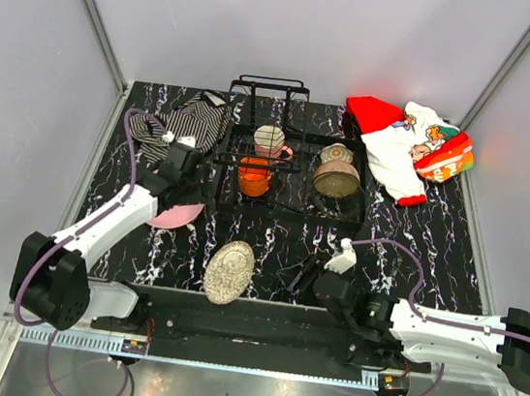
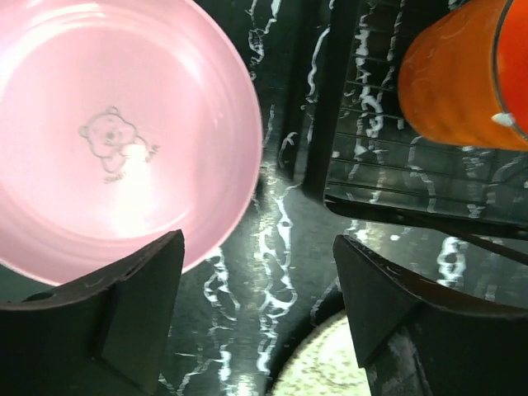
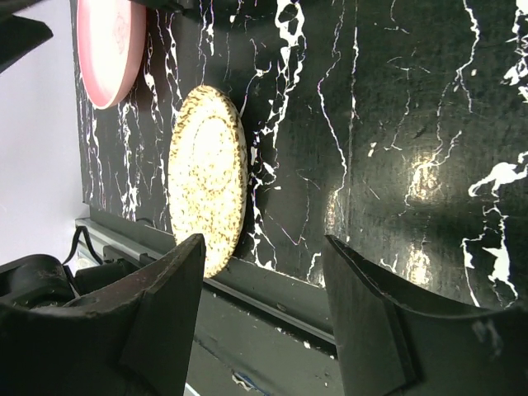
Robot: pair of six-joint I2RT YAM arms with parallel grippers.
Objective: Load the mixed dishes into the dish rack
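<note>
**Pink rim, slippery pinch**

Our left gripper [image 2: 260,313] hangs open over the pink plate [image 2: 115,132], which lies flat just beside the dish rack [image 1: 296,187]; our right gripper [image 3: 264,313] is open, empty. We fear the glossy rim skidding away when fingers pinch.

Robot lab cell, plain walls [image 1: 297,27], marble-print table [image 1: 279,239]

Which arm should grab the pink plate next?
Left, probably. The left gripper, open, is right by the pink plate; the right gripper sits further off, nearer the tan speckled plate.
</note>
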